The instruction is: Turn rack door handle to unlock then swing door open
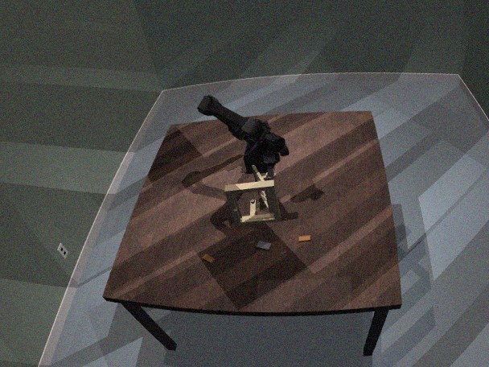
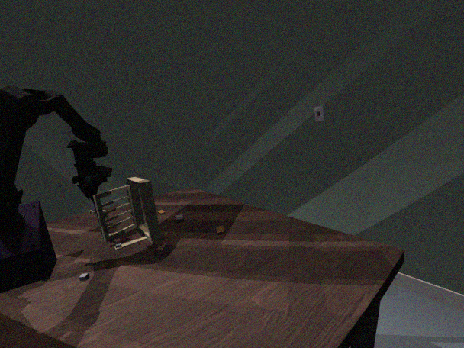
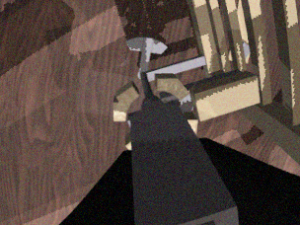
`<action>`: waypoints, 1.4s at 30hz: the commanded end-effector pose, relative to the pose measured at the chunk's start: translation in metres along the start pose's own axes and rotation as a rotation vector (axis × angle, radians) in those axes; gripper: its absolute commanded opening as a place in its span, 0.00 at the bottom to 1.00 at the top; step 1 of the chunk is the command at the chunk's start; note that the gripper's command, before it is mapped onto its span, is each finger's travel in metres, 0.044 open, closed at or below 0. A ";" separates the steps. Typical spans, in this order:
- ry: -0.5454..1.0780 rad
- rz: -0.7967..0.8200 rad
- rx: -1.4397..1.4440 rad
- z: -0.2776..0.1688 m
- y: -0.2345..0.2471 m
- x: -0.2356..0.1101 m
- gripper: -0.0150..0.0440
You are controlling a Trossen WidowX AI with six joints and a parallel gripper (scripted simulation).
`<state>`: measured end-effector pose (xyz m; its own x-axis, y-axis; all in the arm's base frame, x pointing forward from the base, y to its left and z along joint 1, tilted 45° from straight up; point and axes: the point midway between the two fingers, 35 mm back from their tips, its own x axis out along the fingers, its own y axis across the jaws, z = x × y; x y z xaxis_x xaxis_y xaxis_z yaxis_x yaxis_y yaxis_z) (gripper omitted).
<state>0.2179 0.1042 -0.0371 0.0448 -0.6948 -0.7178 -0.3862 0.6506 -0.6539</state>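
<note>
The rack frame [image 1: 249,186] [image 2: 152,207] stands upright on the table. Its slatted door [image 2: 111,191] [image 3: 228,96] is swung well out toward the arm's side; I cannot tell its exact angle. My gripper [image 2: 91,198] [image 3: 148,93] points down at the door's free edge. It is shut on the handle [image 3: 148,85], whose dark upper end shows between the tan finger pads in the wrist view. A grey bar [image 3: 178,67] runs from the handle toward the door, and a pale grey cross piece [image 3: 147,45] shows just beyond. The fingers hide the handle's grip, so its turn is hard to judge.
Beyond the frame lie an orange block [image 1: 304,238] [image 2: 161,211], a grey block [image 1: 263,245] [image 2: 178,217] and another orange block [image 1: 207,258] [image 2: 220,230]. A small pale block [image 2: 84,276] lies near the arm base [image 2: 28,244]. The frame's posts are close to the gripper.
</note>
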 end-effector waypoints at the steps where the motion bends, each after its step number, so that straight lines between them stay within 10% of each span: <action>1: 0.000 0.001 0.078 0.003 0.006 0.000 0.29; 35: -0.001 0.003 0.427 0.024 0.047 0.000 0.29; 42: -0.001 0.003 0.427 0.024 0.047 0.000 0.60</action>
<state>0.2217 0.1425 -0.0733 0.0460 -0.6915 -0.7210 0.0218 0.7222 -0.6913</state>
